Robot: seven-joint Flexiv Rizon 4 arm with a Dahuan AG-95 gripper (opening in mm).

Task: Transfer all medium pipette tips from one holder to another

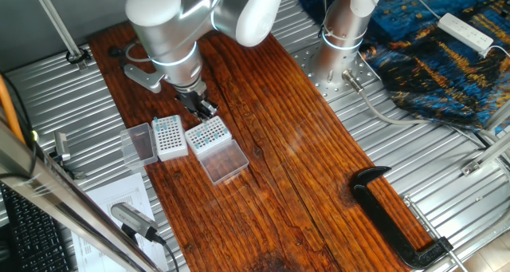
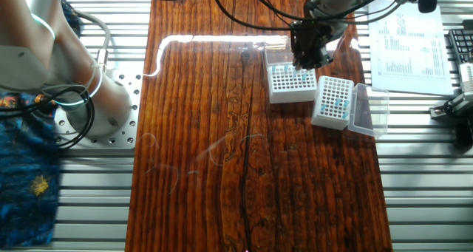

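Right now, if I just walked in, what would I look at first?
Probably the big silver robot arm leaning over the shiny wooden table, its gripper hanging just above a white-sided rack. Right next to that sits a white-sided rack dotted with tiny teal tips, its lid open. A black clamp grips the table's edge.

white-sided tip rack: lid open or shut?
Open. The white-sided rack shows its bare hole grid, and its smoky lid lies flipped out flat beside it on the wooden table.
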